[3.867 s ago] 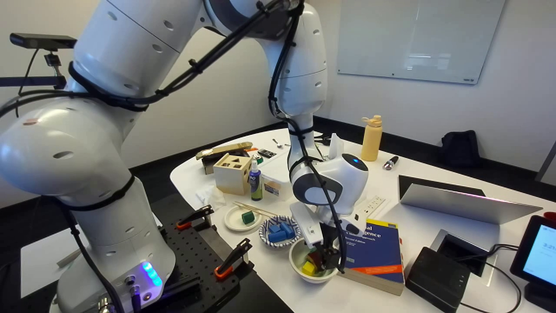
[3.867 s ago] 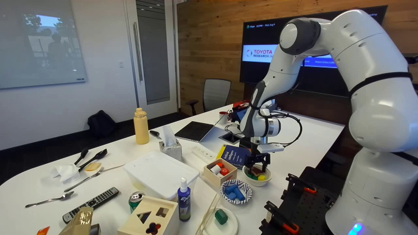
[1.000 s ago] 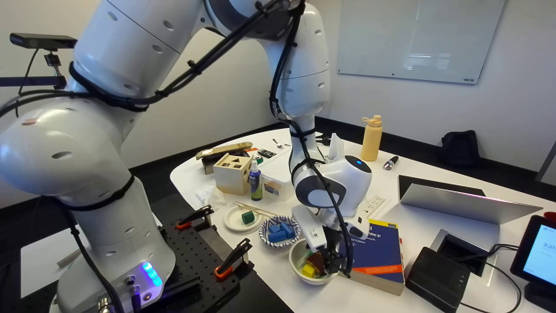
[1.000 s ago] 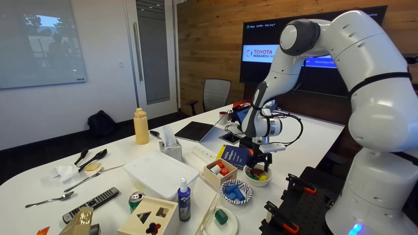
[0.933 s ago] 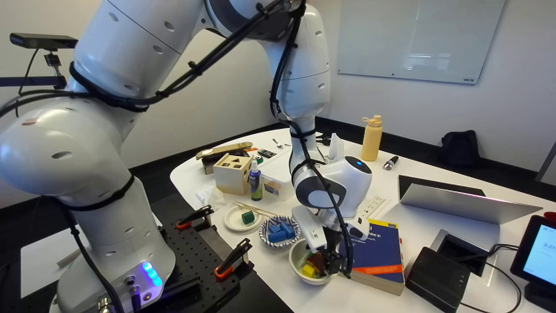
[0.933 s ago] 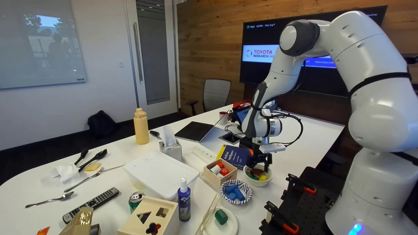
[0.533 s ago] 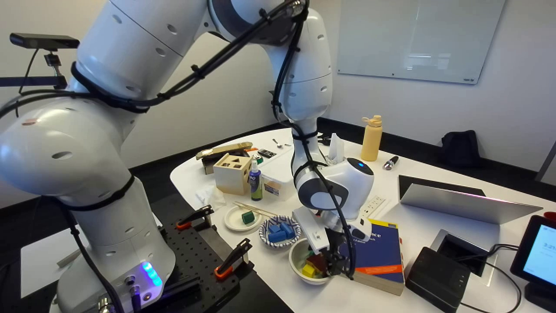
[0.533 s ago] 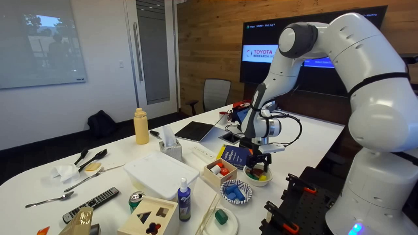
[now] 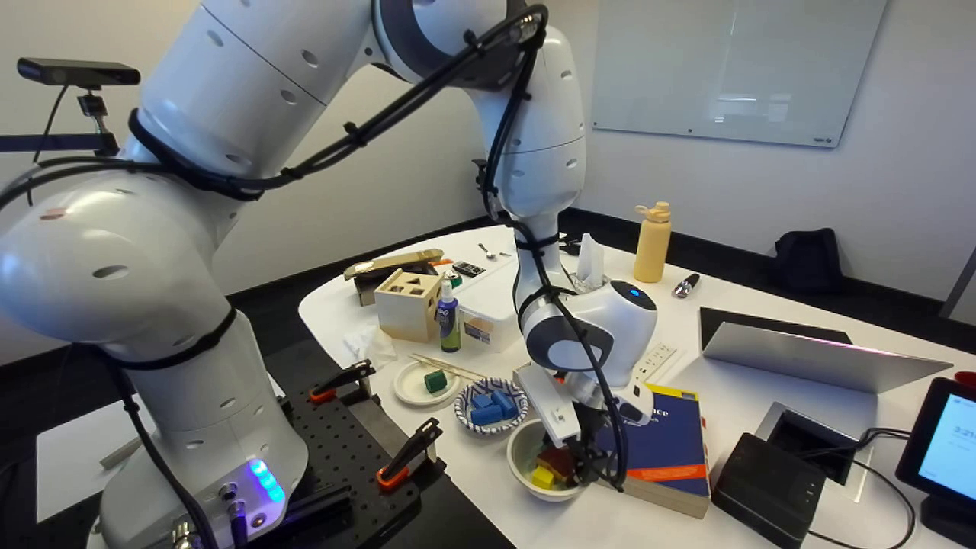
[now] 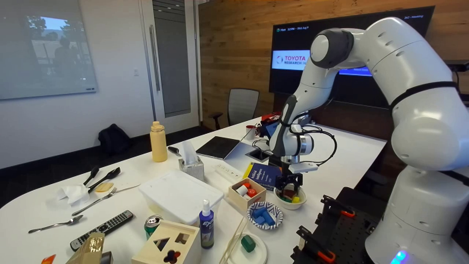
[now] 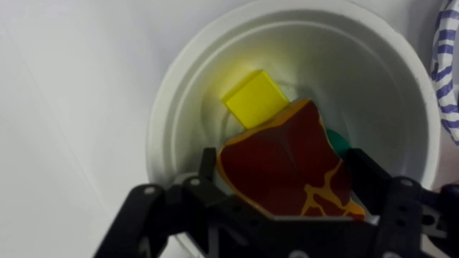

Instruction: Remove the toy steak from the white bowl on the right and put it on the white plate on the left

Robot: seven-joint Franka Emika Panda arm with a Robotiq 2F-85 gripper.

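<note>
The toy steak, dark red with yellowish edges, lies in the white bowl and shows in both exterior views. The white bowl also holds a yellow toy piece and a green one, partly covered by the steak. My gripper is down in the bowl, its fingers wide apart on either side of the steak. The left finger is close to the steak's edge; the right one overlaps its edge in the wrist view. Contact is unclear. The white plate holds a green block.
A patterned bowl with blue blocks stands between the white bowl and the plate. A wooden box with red and white pieces and a thick book are close by the white bowl. Chopsticks lie at the plate's edge.
The arm has lowered a little, and my gripper has shifted slightly around the steak, fingers still apart. The white bowl has been nudged very slightly. The steak remains in it.
</note>
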